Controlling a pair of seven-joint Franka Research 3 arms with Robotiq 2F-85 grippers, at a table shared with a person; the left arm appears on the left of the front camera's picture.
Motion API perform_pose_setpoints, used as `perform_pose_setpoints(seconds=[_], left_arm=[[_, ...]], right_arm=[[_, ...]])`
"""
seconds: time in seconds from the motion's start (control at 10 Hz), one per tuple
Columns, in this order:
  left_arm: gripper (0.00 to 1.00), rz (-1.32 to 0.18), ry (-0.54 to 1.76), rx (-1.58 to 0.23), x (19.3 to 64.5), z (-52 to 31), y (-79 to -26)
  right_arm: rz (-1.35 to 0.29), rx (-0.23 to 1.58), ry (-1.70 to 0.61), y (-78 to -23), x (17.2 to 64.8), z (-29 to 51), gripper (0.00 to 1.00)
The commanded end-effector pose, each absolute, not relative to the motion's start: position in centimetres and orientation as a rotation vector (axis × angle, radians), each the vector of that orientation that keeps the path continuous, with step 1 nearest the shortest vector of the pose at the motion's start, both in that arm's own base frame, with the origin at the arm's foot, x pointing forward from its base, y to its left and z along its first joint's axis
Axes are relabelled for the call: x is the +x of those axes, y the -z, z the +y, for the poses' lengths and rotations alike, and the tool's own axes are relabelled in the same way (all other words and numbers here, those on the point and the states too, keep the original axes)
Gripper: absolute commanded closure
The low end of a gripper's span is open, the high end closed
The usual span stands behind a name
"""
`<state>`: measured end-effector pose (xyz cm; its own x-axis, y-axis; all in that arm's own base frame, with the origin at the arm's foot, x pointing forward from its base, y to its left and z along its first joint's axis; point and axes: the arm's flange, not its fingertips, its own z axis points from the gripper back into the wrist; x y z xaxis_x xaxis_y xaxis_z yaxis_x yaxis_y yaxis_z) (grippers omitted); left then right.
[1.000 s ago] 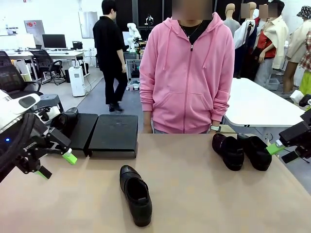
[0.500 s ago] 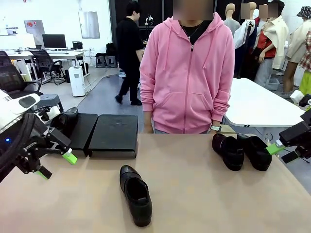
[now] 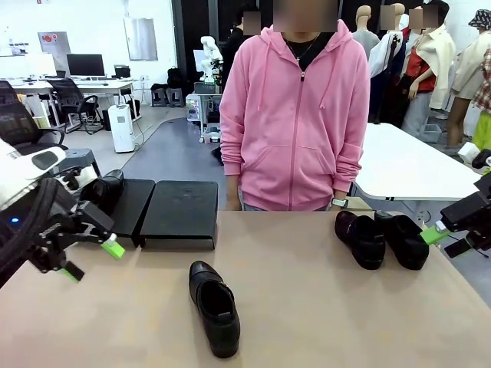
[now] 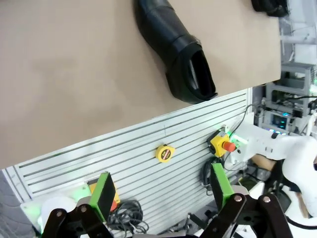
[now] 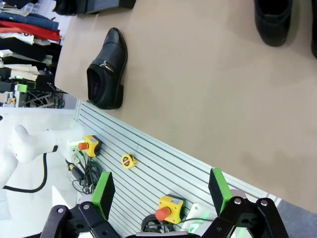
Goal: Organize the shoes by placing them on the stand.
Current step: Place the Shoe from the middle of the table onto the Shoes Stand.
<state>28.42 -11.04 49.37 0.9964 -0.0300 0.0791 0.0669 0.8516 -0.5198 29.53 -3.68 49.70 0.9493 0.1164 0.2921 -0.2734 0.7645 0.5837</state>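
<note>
White arm [image 3: 21, 175] carries black left claw [image 3: 93, 260] with 2 green pads [image 3: 113, 247].

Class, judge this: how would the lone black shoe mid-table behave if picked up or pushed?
The shoe is glossy, so a grip might slip on it. It holds its form without sagging, so it is probably stiff rather than floppy. It sits flat on its sole, so a push would likely slide it, not roll it.

You're looking at a plain tan table [image 3: 322, 307] with the black stand [image 3: 180, 213] sitting at its far left. One shoe [image 3: 215, 307] lies on its own near the middle. A second shoe [image 3: 360, 239] and a third shoe [image 3: 404, 241] sit right next to each other at the far right.
</note>
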Motion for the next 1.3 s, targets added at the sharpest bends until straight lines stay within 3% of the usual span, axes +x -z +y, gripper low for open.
perform_pose_setpoints(seconds=[0.0, 0.3, 0.8, 1.2], left_arm=[[0.00, -0.129, 0.115, -0.422, 26.6, -20.4, -48.2], [0.00, -0.157, -0.072, -0.267, 26.8, -27.9, -45.8], [0.00, -0.174, -0.124, -0.200, 30.4, -30.0, -42.5], [0.00, -0.063, -0.167, -0.142, 33.7, -30.4, -38.9]], right_arm=[[-0.265, 0.696, -0.235, -49.8, 29.7, -3.8, 0.00], [-0.265, 0.696, -0.235, -49.8, 29.7, -3.8, 0.00], [-0.265, 0.696, -0.235, -49.8, 29.7, -3.8, 0.00], [-0.265, 0.696, -0.235, -49.8, 29.7, -3.8, 0.00]])
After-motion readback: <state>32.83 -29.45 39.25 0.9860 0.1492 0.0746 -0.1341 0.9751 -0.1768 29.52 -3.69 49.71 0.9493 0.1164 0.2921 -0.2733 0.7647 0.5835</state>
